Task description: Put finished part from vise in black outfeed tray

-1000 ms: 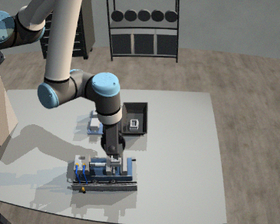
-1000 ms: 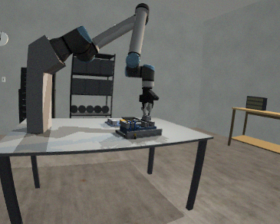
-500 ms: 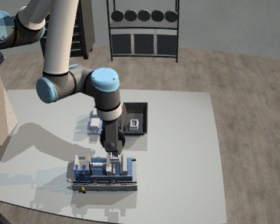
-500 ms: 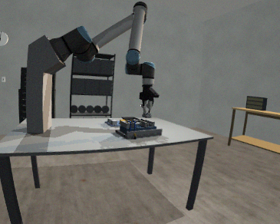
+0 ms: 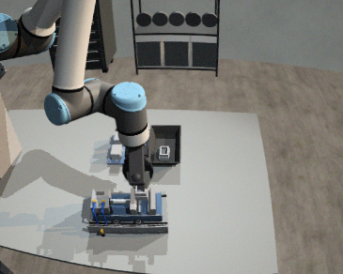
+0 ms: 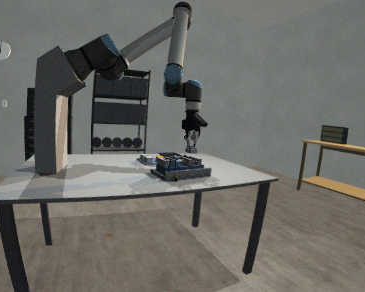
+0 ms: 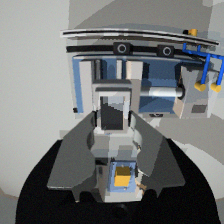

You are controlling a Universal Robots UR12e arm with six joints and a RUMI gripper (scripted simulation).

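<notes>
Currently we see the finished part, a pale grey block with a dark pocket in its top face, clamped between the two fingers of the gripper. In the exterior view the gripper hangs above the blue vise, with a gap between the fingertips and the vise top, so we record the part as lifted out of the vise and not resting on anything. In the top view the gripper sits over the back edge of the vise, between its two light jaw blocks. In the wrist view the vise lies beyond the part, with its dark rails along the far side and blue hoses with yellow fittings at the right.

Behind the vise, the black outfeed tray lies on the table and holds one pocketed block near its front wall. The rest of the tray floor is bare. Just left of the tray, partly hidden by the arm's wrist, a blue fixture carries a white block.

The arm reaches down from a tall pedestal at the left end of the table. A dark shelf rack stands against the back wall, with a row of dark discs on one shelf.
</notes>
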